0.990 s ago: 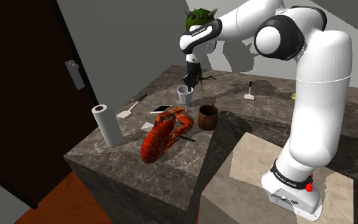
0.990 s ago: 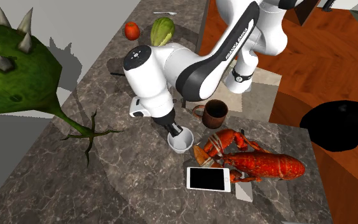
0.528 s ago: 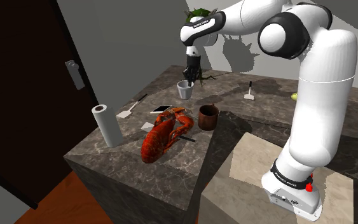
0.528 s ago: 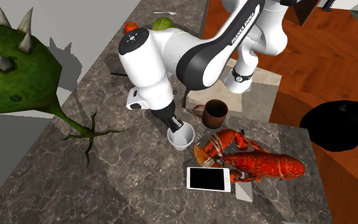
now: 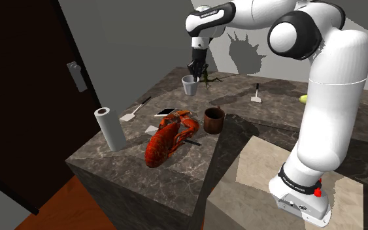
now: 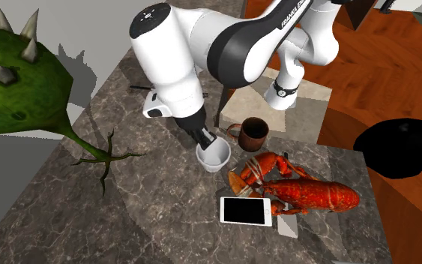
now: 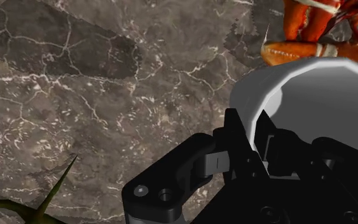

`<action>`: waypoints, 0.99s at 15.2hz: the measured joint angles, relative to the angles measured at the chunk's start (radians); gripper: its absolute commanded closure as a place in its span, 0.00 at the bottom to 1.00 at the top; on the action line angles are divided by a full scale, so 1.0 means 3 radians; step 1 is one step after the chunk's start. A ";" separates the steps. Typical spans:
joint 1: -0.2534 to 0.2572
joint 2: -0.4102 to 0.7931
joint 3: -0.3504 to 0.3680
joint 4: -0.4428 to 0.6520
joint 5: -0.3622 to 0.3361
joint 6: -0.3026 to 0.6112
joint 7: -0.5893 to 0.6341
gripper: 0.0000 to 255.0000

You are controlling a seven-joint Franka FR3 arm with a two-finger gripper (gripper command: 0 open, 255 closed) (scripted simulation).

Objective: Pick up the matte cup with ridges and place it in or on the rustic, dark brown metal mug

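Note:
The pale grey cup point(image 5: 189, 85) hangs in the air above the dark marble counter point(image 5: 136, 140), its rim clasped by my black gripper point(image 5: 193, 74), which is shut on it. From the second exterior view the cup point(image 6: 213, 157) shows white, with the gripper point(image 6: 205, 141) gripping its rim on the side toward the arm. In the wrist view one finger is inside the cup point(image 7: 311, 95) and one outside, at the gripper point(image 7: 258, 149). The dark brown mug point(image 5: 214, 119) stands upright on the counter, below and to the shoulder view's right of the cup; it appears as the brown mug point(image 6: 252, 133) with its handle toward the arm.
A red lobster point(image 5: 168, 138) lies by the mug, with a phone point(image 6: 244, 211) beside it. A paper-towel roll point(image 5: 111, 129) stands near the counter's front-left corner. A spiky green plant point(image 6: 22, 79) looms at the second exterior view's left. A spatula point(image 5: 257, 95) lies farther back.
The gripper has risen with the cup, lifting it off the counter and higher above it. The mug, lobster and phone have not moved.

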 measured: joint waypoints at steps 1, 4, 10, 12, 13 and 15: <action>-0.0002 0.0003 0.0000 0.0044 -0.0001 -0.0040 0.0009 1.00; -0.0007 -0.0025 -0.0006 0.0147 -0.0014 -0.0169 0.0030 1.00; -0.0025 0.0003 -0.0009 0.0446 -0.0013 -0.0436 0.0076 1.00; -0.0013 -0.0077 -0.0012 0.0383 -0.0035 -0.0451 0.0086 1.00; 0.0007 -0.0190 -0.0014 0.0258 -0.0064 -0.0433 0.0099 1.00; 0.0044 -0.0468 -0.0016 -0.0051 -0.0137 -0.0386 0.0125 1.00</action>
